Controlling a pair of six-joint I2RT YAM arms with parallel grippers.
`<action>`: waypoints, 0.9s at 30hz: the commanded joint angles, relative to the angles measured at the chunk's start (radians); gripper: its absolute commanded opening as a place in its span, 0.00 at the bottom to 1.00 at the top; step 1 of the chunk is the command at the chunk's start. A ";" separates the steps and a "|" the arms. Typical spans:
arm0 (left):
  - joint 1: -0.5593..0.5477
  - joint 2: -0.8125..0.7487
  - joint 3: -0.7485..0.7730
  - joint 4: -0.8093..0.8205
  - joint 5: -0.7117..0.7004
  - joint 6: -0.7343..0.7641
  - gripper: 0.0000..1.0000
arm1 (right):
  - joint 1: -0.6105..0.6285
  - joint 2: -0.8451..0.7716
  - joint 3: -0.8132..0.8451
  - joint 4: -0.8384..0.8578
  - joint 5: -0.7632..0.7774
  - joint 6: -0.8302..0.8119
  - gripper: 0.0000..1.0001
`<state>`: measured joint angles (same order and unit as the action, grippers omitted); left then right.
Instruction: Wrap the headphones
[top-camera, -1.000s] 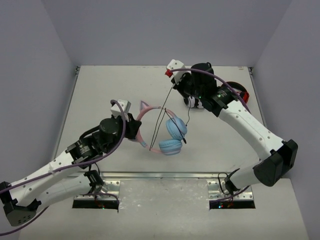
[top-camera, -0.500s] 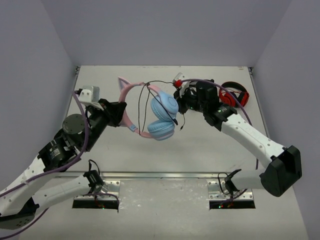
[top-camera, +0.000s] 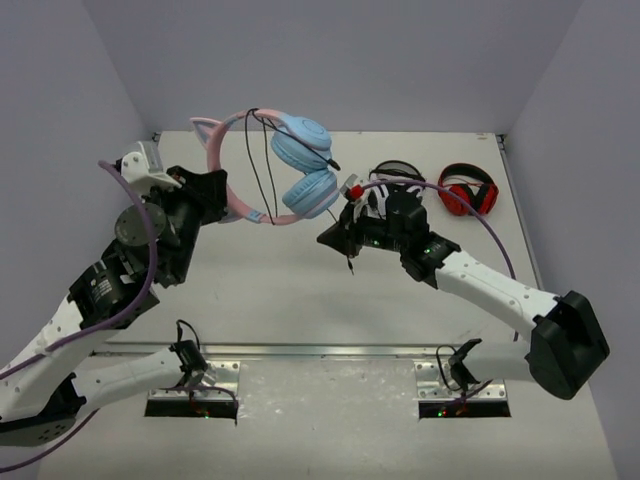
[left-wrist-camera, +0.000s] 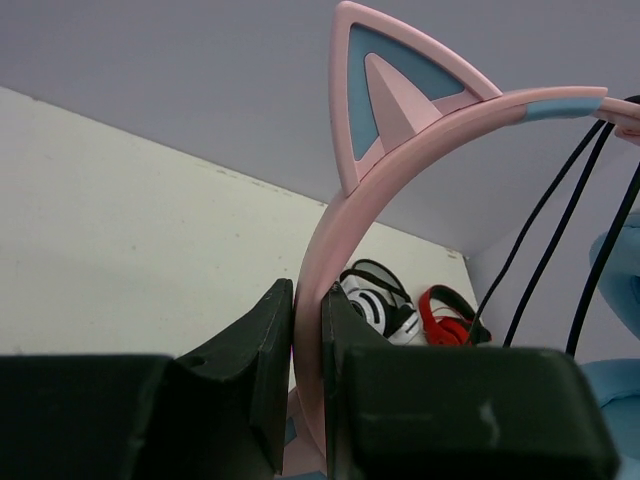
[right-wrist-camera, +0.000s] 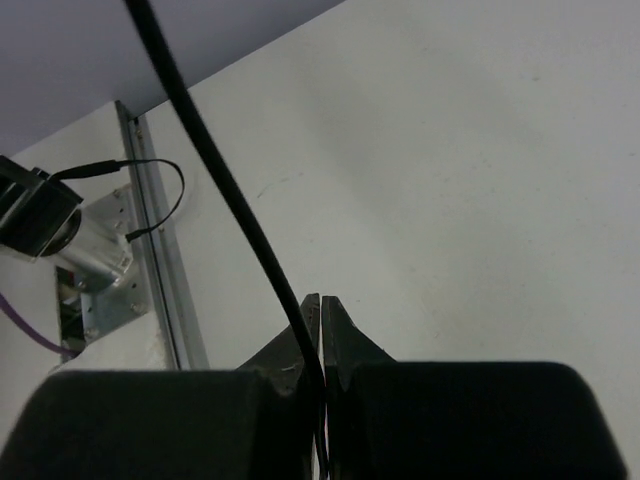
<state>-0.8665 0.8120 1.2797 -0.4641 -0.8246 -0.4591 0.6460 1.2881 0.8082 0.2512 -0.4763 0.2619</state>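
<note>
Jaws of the left gripper (left-wrist-camera: 308, 300) are pinching the pink plastic headband of the cat-eared over-ear headphones with light-blue earcups (top-camera: 300, 142), just below one ear. Jaws of the right gripper (right-wrist-camera: 321, 312) are pressing together on the thin black cable (right-wrist-camera: 215, 170), which is running up and away from them. The headphones are hanging in the air, off the white desk (top-camera: 250, 290), over its far edge toward the far-left corner. A couple of cable strands are draping across the headband arc. The step looks like winding cable around the band. To do it well, the right arm should be keeping the cable lightly taut while circling the band, laying each turn beside the last and clear of the cat ears. It should also stay off the white-and-black headphones (left-wrist-camera: 375, 295) and red-and-black headphones (top-camera: 467, 190) by the far-right corner.
</note>
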 joint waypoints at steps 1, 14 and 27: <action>-0.009 0.067 0.115 0.041 -0.159 -0.111 0.00 | 0.058 -0.059 -0.036 0.088 0.021 0.033 0.01; -0.005 0.325 0.349 -0.047 -0.367 -0.122 0.00 | 0.230 -0.168 -0.187 0.200 0.111 0.089 0.04; 0.044 0.414 0.351 0.024 -0.357 -0.107 0.00 | 0.352 -0.177 -0.182 0.105 0.215 0.030 0.01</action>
<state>-0.8444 1.2423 1.5860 -0.6037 -1.1366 -0.5240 0.9649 1.1347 0.6266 0.3866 -0.2852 0.3191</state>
